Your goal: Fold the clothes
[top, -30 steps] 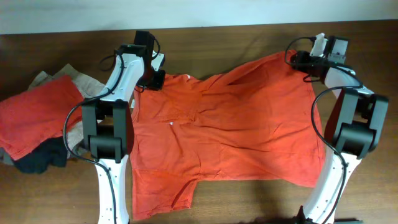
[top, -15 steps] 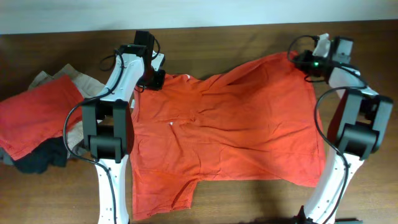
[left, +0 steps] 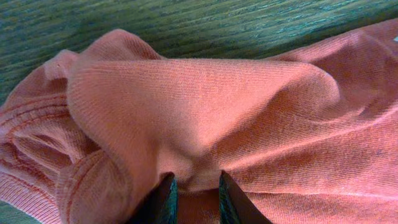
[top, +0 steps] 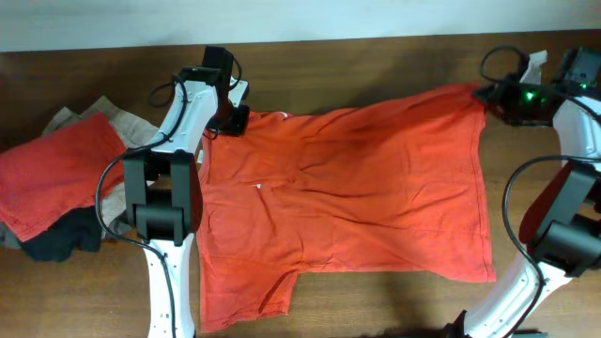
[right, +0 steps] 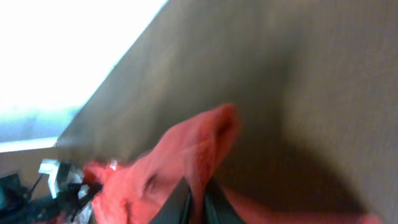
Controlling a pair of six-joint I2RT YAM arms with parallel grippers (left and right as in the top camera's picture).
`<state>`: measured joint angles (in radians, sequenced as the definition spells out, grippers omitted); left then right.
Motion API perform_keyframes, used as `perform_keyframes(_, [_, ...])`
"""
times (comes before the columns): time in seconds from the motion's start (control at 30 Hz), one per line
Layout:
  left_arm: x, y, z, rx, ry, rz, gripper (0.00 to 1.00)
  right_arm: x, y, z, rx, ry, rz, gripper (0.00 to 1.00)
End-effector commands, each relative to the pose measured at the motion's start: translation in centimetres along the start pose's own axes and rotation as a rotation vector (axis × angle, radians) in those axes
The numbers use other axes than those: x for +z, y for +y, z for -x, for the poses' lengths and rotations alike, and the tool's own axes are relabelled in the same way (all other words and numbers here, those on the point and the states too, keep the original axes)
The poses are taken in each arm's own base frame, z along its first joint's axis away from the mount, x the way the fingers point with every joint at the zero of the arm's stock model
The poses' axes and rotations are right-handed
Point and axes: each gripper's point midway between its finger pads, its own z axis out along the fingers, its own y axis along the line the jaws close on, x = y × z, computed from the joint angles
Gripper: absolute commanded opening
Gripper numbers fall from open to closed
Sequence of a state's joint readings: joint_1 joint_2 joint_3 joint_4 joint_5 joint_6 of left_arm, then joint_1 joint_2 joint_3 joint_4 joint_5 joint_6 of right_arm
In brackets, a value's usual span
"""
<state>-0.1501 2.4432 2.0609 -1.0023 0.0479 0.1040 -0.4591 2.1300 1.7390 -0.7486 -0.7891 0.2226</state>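
Dark wooden table (top: 376, 56) by a pale wall (top: 282, 19): left end effector (left: 194, 183) rests part open on the orange T-shirt and right end effector (right: 196, 199) pinches it.

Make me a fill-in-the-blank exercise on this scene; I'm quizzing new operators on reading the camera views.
The orange-red T-shirt lies spread on a ____ table.
The left gripper is part open and the right gripper is shut on the ____.
The pile of other clothes sits on the robot's ____ side.
Missing words: wooden; T-shirt; left.

Orange-red T-shirt (top: 347, 197) lies spread across the wooden table (top: 376, 58).
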Motion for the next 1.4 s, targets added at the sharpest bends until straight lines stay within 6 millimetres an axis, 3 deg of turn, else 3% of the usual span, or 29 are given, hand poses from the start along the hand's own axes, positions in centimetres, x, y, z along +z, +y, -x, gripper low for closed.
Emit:
perform_keyframes(0.0, [1.4, 1.3, -0.9, -0.024, 0.04, 0.043, 0.23, -1.4, 1.3, -1.3, -0.036, 0.04, 0.021, 0.13])
perform_keyframes(0.17, [1.4, 1.3, -1.0, -0.024, 0.043, 0.042, 0.23, -1.8, -0.8, -5.2, 0.024, 0.178, -0.096, 0.14])
perform_keyframes(0.43, [1.4, 1.2, -1.0, -0.023, 0.043, 0.042, 0.24, -3.3, -4.8, -7.7, 0.078, 0.267, -0.348, 0.13])
perform_keyframes(0.57, [1.4, 1.3, -1.0, -0.024, 0.043, 0.043, 0.28, -5.2, -8.3, -8.2, 0.161, 0.259, -0.593, 0.14])
perform_keyframes(0.63, [1.4, 1.3, -1.0, -0.024, 0.043, 0.043, 0.28, -6.1, -9.6, -8.2, 0.179, 0.247, -0.686, 0.24])
perform_keyframes(0.7, [1.4, 1.3, -1.0, -0.024, 0.043, 0.043, 0.28, -6.2, -9.9, -8.2, 0.178, 0.248, -0.701, 0.42])
perform_keyframes(0.87, [1.4, 1.3, -1.0, -0.023, 0.043, 0.042, 0.29, -5.9, -9.6, -8.1, 0.176, 0.243, -0.68, 0.45])
perform_keyframes(0.93, [1.4, 1.3, -1.0, -0.023, 0.043, 0.043, 0.29, -4.3, -7.5, -7.7, 0.126, 0.248, -0.522, 0.45])
perform_keyframes(0.97, [1.4, 1.2, -1.0, -0.023, 0.043, 0.042, 0.3, -3.6, -6.3, -7.6, 0.081, 0.258, -0.443, 0.49])
perform_keyframes(1.0, [1.4, 1.2, -1.0, -0.023, 0.043, 0.042, 0.3, -2.8, -4.7, -7.5, 0.02, 0.267, -0.338, 0.59])
perform_keyframes(1.07, [1.4, 1.2, -1.0, -0.023, 0.043, 0.042, 0.33, -2.2, -4.1, -7.5, -0.011, 0.269, -0.325, 0.64])
perform_keyframes(1.13, [1.4, 1.2, -1.0, -0.023, 0.043, 0.042, 0.34, -1.6, -3.7, -7.8, -0.082, 0.289, -0.334, 0.64])
perform_keyframes(1.27, [1.4, 1.2, -1.0, -0.023, 0.042, 0.042, 0.34, 0.9, -0.9, -9.2, -0.381, 0.369, -0.259, 0.59])
perform_keyframes(1.37, [1.4, 1.3, -1.0, -0.023, 0.04, 0.043, 0.35, 2.7, 0.1, -9.3, -0.52, 0.38, -0.31, 0.59])
